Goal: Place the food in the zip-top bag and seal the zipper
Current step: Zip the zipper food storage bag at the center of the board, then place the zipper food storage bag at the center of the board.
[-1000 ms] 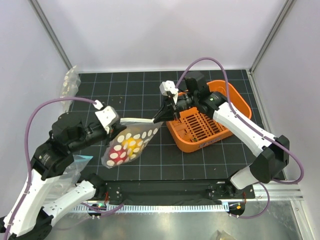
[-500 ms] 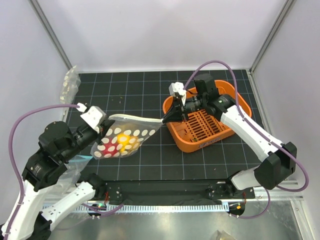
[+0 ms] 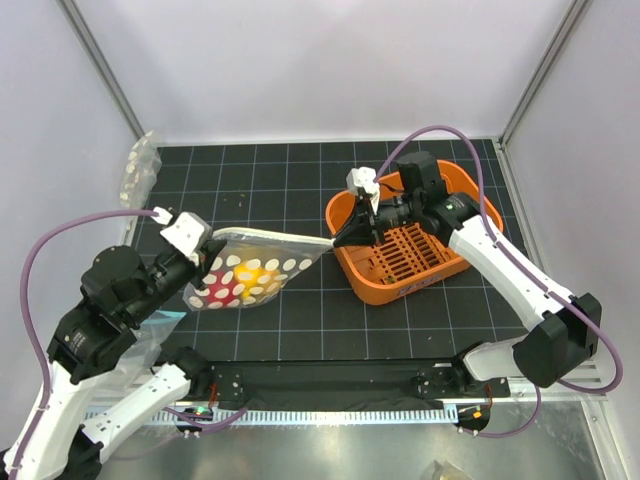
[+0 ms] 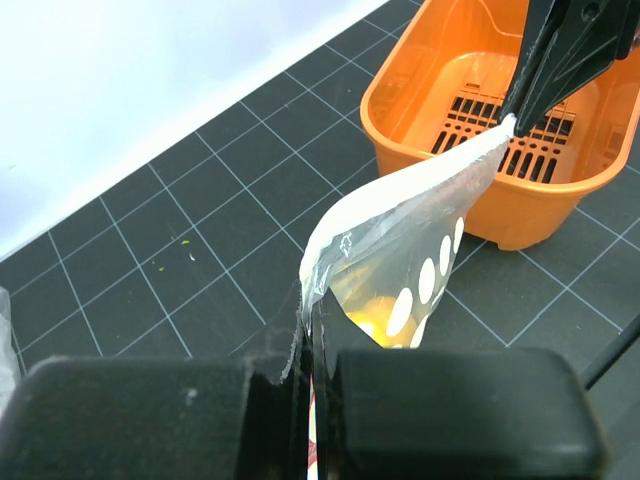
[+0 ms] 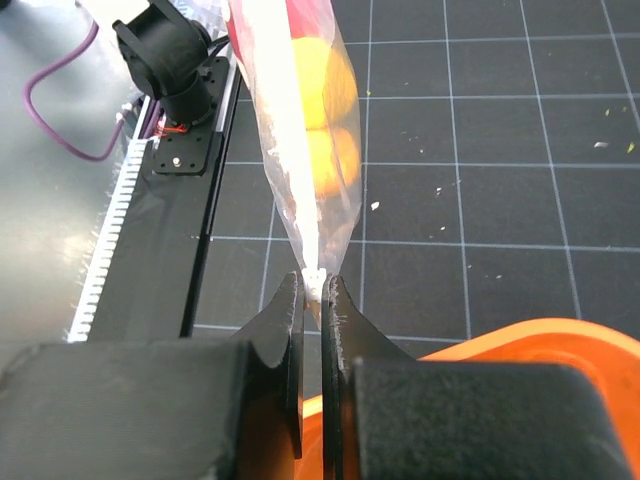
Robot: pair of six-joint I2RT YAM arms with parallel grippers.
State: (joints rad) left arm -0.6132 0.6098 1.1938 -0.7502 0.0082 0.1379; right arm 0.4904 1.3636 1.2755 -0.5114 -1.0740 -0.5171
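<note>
One zip-top bag [image 3: 283,267], food [image 3: 250,276] inside. I hold it taut, left tool [image 3: 213,243] clamped on its 9 o'clock end and right tool [image 3: 339,240] on its 3 o'clock end, straightening the zipper [image 3: 275,236] for sealing.

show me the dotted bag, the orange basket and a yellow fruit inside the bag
zip-top bag [image 3: 288,266], top external view, its dotted side panel
orange basket [image 3: 400,287], top external view, its near outer wall
yellow fruit [image 5: 325,78], right wrist view, its side, seen through the bag
</note>
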